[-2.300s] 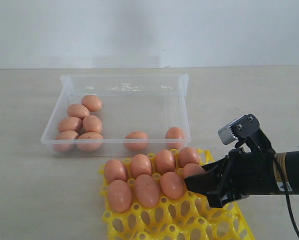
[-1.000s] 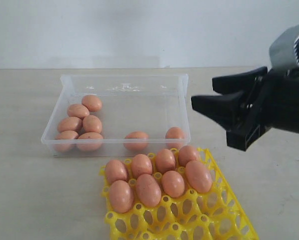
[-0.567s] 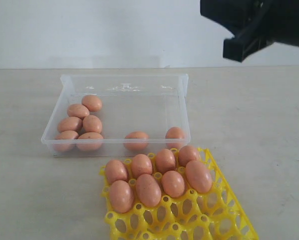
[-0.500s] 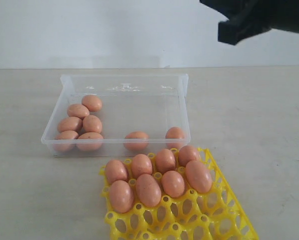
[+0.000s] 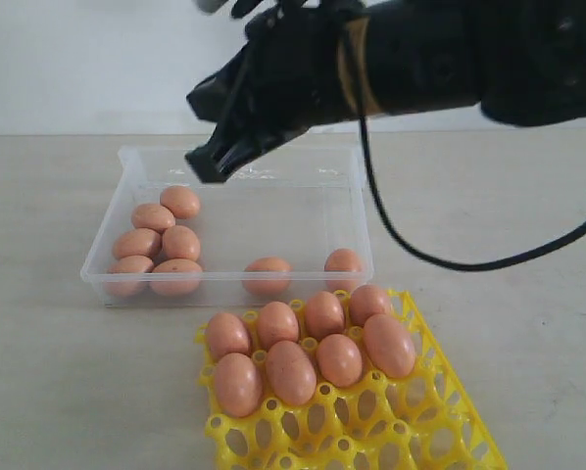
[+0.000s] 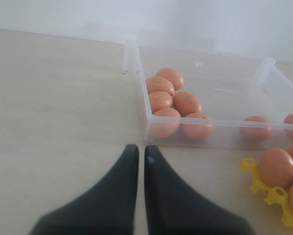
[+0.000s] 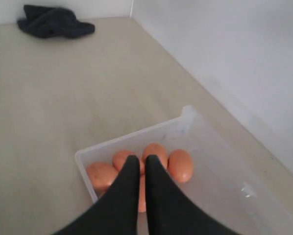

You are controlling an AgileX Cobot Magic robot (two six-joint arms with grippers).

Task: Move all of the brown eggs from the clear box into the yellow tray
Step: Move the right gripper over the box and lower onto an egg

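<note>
Holding left gripper (image 6: 139, 157) pressed together, empty, short of the clear box (image 5: 303, 211). Hovering right gripper (image 5: 207, 166), likewise pressed together and empty, above eight brown eggs (image 5: 181, 242) lying inside. Showing eight more seated in the yellow tray (image 5: 411, 431), nearer, rightward.

Soft, even, bright light — shadows faint — and both wrist views blur up close.

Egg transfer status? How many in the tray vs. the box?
Done: eight brown eggs sit in the yellow tray. In hand: nothing; the right gripper hovers shut and empty over the clear box. Left: eight eggs lie in the box.
</note>
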